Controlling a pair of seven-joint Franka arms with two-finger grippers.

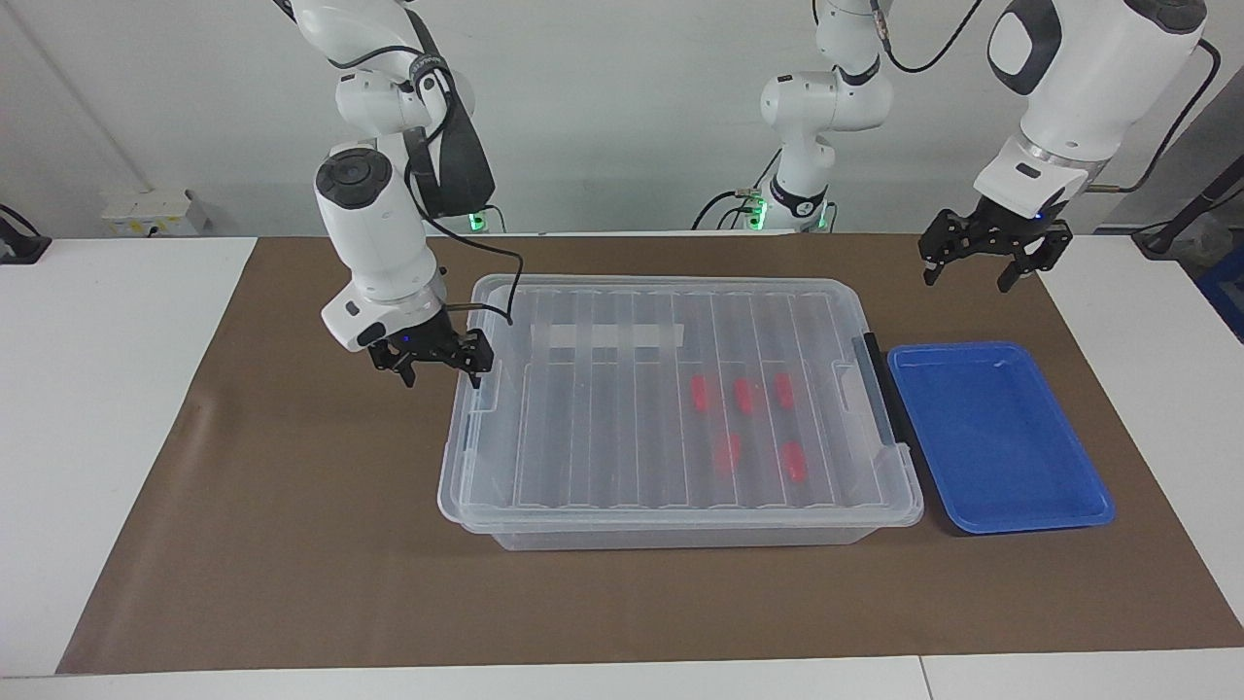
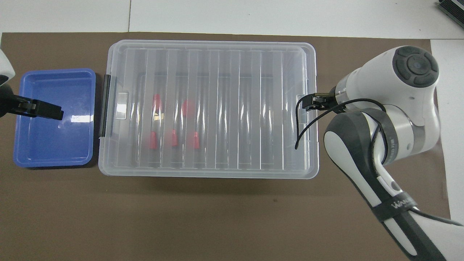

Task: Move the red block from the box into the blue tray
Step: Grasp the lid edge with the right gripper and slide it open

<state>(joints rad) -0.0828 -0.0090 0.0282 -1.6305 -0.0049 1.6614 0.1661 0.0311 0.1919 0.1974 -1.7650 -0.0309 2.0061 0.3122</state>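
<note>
Broadly, a brown mat (image 1: 292, 544) covers the middle of the white table (image 1: 107, 408), and everything of the task lies on it. Largest on the mat is the box (image 1: 583, 506), clear plastic with its ribbed lid (image 1: 622, 428) seated on top, a pale glare on the lid on the part nearer the robots, and a dark latch (image 1: 880, 389) on the end toward the left arm. Just beside that latched end, apart from the box by a thin gap, sits the blue tray (image 1: 1001, 437), with nothing in it. Inside the closed box, seen through the lid, are five red blocks in the half toward the left arm's end: three in a row nearer the robots and two farther from them; the red block (image 1: 700, 393) at the end of the row closest to the box's middle lies flat on the floor of the box like the others. The right gripper (image 1: 439, 374) hangs low at the box's end toward the right arm, over the lid's edge there, its fingers spread and gripping nothing. The left gripper (image 1: 993, 272) waits in the air above the tray, fingers likewise spread and bare.
</note>
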